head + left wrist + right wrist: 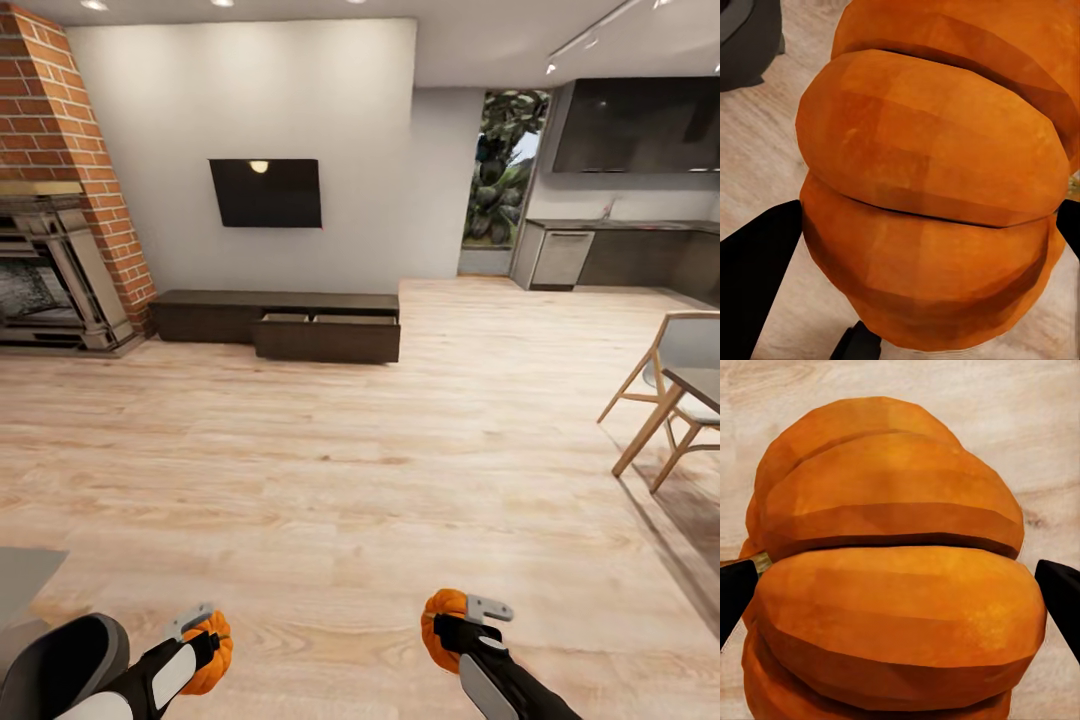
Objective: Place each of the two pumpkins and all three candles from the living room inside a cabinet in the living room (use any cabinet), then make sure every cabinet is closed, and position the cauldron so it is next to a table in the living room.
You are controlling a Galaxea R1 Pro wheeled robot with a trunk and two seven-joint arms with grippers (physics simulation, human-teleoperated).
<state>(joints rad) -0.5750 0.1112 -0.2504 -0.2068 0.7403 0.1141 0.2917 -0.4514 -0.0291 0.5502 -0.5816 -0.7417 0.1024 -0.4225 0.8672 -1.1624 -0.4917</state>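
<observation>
Pumpkins filled both grippers. The left gripper (pixel 205 628) was clamped on one orange pumpkin (pixel 212 655), its ribbed side close against the left wrist camera (pixel 937 202) with dark fingers (pixel 754 262) at either edge. The right gripper (pixel 470 620) was clamped on the other pumpkin (pixel 442 628), which in the right wrist view (pixel 889 577) sat between two black fingertips (pixel 1061 589) over pale wood floor (pixel 330 480). Far ahead of both grippers, across the bare floor, stood the long dark cabinet (pixel 280 320) against a white wall, with one wide drawer (pixel 327 335) on its right part pulled out and its pale interior showing. A black television (pixel 266 192) hung above it, and a brick fireplace (pixel 60 250) stood beyond the left gripper. Just outside the left arm, a dark rounded cauldron (pixel 60 665) sat low beside a grey table corner (pixel 25 580). Wooden chairs (pixel 670 395) stood ahead of the right gripper, off to its outer side.
</observation>
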